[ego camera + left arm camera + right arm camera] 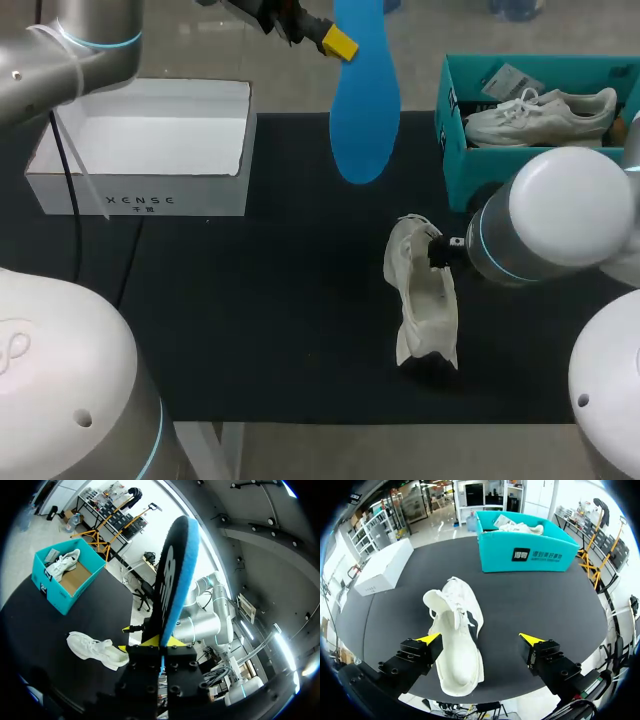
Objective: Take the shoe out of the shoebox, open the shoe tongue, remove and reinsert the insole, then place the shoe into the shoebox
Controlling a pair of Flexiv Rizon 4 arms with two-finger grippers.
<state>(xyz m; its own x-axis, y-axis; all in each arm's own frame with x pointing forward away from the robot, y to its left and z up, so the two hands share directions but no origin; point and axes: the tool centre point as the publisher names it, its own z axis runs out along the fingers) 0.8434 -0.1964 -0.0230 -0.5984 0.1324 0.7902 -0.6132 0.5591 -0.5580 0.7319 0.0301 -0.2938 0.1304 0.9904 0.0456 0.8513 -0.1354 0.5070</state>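
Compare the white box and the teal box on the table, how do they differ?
The white box shows a bare inside; the teal box holds a pale sneaker. The white box sits on the robot's left side of the table, the teal box on its right. Both stand open, with no lid on.

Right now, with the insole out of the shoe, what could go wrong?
The left jaws pinch the blue insole only by one side edge, high above the table, so it may bend or slip during reinsertion. The right jaws stand open, the white shoe loose on the table below them, so it may slide when pushed.
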